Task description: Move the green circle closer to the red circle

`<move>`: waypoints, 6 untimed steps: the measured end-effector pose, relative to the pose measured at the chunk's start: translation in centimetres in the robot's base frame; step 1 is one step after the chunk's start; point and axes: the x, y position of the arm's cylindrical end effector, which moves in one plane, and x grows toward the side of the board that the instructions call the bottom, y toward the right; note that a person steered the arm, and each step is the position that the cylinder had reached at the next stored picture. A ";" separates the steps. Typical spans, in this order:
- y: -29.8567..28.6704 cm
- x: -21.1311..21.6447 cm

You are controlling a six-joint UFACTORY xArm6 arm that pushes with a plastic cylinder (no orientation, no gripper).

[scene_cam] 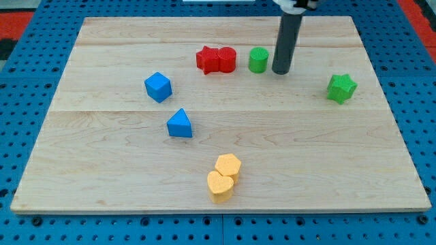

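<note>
The green circle (258, 60) stands near the view's top, just right of the red circle (227, 60), with a small gap between them. A red star (208, 59) touches the red circle on its left. My tip (281, 71) is the lower end of the dark rod, close to the right side of the green circle, with a thin gap or light contact that I cannot tell apart.
A green star (341, 88) lies at the view's right. A blue cube (158, 87) and a blue triangle (180, 124) lie left of centre. A yellow hexagon (228, 165) and a yellow heart (220, 186) touch near the view's bottom. The wooden board (102, 170) sits on blue pegboard.
</note>
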 end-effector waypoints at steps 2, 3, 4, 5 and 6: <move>1.2 -1.4; -0.3 -1.0; -2.0 -0.8; -2.5 -1.0; -2.5 -1.3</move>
